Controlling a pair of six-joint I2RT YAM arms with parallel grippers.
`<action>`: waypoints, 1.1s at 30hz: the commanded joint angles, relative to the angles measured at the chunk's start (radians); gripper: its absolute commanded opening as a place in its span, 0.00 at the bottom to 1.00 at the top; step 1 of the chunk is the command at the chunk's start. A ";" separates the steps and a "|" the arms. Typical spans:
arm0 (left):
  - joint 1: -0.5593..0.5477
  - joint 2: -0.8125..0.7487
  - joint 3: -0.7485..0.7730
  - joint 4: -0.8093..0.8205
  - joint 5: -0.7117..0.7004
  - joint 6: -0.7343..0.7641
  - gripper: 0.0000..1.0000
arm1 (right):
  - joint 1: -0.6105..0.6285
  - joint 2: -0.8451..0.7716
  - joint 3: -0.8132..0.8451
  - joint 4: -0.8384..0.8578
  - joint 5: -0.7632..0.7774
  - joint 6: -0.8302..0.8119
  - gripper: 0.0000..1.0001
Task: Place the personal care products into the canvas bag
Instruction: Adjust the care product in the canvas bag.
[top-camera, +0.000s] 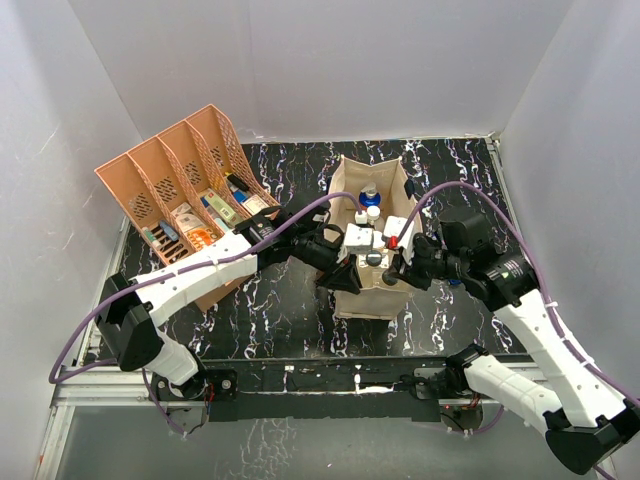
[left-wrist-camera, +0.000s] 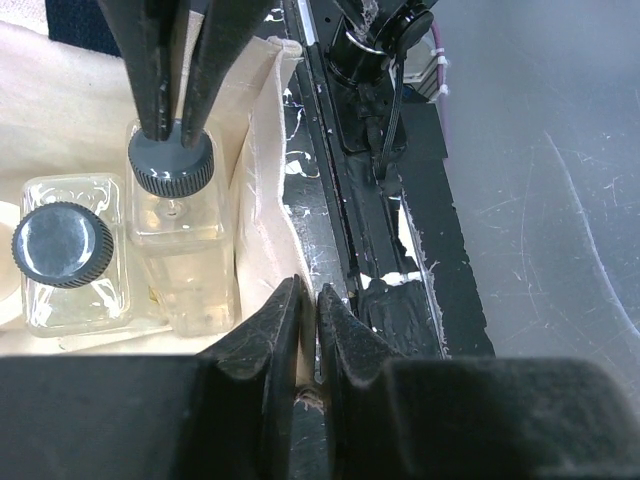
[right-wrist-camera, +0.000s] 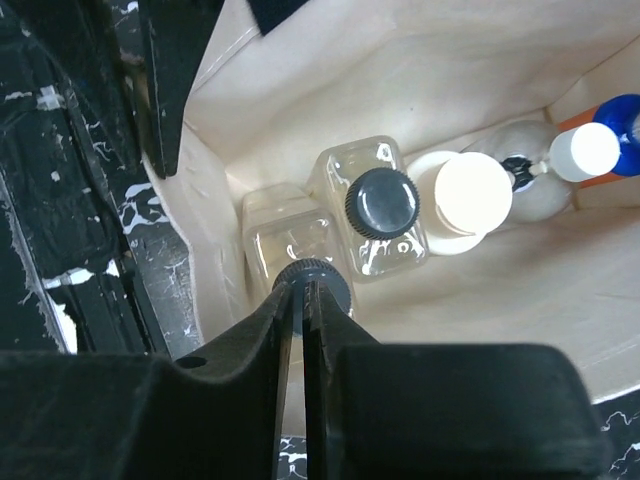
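**While the left fingers (left-wrist-camera: 275, 340) pinch its rim, the canvas bag (top-camera: 365, 295) holds the bottles**

Where the canvas bag stands upright in the middle of the black marbled surface (top-camera: 270, 300), we see both arms crowding its mouth from either side. The left fingers are clenched almost together on the bag's near wall, and the canvas edge runs into the slit between them. The right fingers (right-wrist-camera: 265, 330) reach down into the bag, drawn nearly together. Their tips sit at the top of a dark cap (left-wrist-camera: 170, 165), not around it, and we cannot tell whether they touch it. The clear bottle (left-wrist-camera: 185, 260) under that cap stands inside against the wall, touching a second clear bottle (left-wrist-camera: 70, 290). Beyond these stand a white-capped jar (right-wrist-camera: 470, 195) and a blue bottle (right-wrist-camera: 590, 150). The orange tray (top-camera: 150, 190) of small packets (top-camera: 195, 235) sits to the left, apart from the bag, with the left forearm passing its near end.
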 joint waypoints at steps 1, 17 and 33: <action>-0.006 -0.001 0.014 0.009 0.019 0.002 0.08 | -0.004 -0.011 -0.015 -0.004 -0.018 -0.043 0.11; -0.006 -0.015 0.018 0.011 0.027 0.005 0.00 | -0.005 0.056 -0.038 -0.024 -0.035 -0.115 0.08; -0.004 -0.063 0.073 0.077 0.015 -0.048 0.00 | -0.004 0.068 -0.089 -0.013 -0.083 -0.181 0.08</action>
